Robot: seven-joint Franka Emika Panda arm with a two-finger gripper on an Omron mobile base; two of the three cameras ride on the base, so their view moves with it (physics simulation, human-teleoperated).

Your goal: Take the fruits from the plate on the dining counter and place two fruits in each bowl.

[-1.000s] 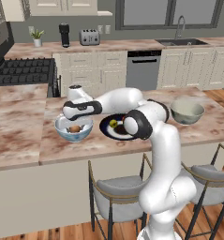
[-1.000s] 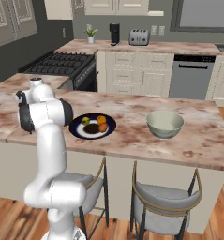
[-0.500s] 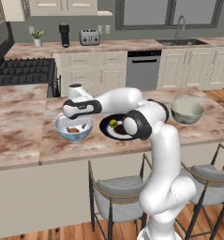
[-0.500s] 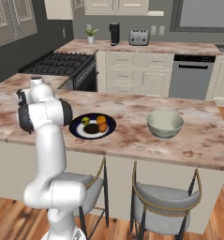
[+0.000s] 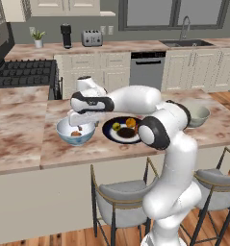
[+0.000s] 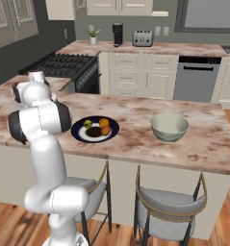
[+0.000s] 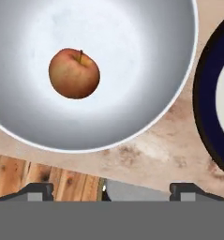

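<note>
Hovering over blue-and-white bowl (image 5: pixel 75 132), gripper (image 7: pixel 111 187) jaws wide apart, empty; reddish apple (image 7: pixel 74 73) inside at 11 o'clock; plate (image 7: pixel 208 112) at 3.

base views: behind arm, share plate (image 5: pixel 122 129) | hand view: straight down, close

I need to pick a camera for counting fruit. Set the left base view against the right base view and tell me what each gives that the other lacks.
Left base view: the pale blue bowl with the brownish-red fruit lying in it, and the open gripper just above. Right base view: the two orange fruits seen apart on the plate, and the greenish-cream bowl whole, nothing in it. Both: the plate, the yellow-green fruit and the dining counter.
</note>
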